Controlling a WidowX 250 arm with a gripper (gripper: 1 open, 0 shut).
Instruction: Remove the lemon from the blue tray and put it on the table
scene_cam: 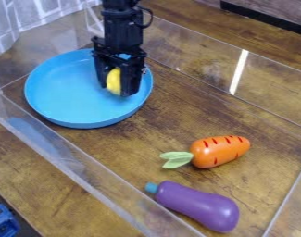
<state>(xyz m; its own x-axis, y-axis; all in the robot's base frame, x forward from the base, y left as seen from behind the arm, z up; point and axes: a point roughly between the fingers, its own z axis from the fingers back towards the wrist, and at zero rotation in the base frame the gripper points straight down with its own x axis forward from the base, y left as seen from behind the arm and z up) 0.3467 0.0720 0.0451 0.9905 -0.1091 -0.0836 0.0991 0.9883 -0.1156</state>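
The yellow lemon [114,81] sits between the black fingers of my gripper [117,81], which is shut on it. Both hang just over the right part of the blue tray [60,97], near its rim, and the lemon looks lifted off the tray floor. The black arm comes down from the top of the view and hides the top of the lemon. The dark wooden table [215,102] spreads out to the right of the tray.
An orange toy carrot [215,151] with green leaves lies at the right. A purple eggplant [196,205] lies near the front right. Clear acrylic walls [66,167] run around the table's edges.
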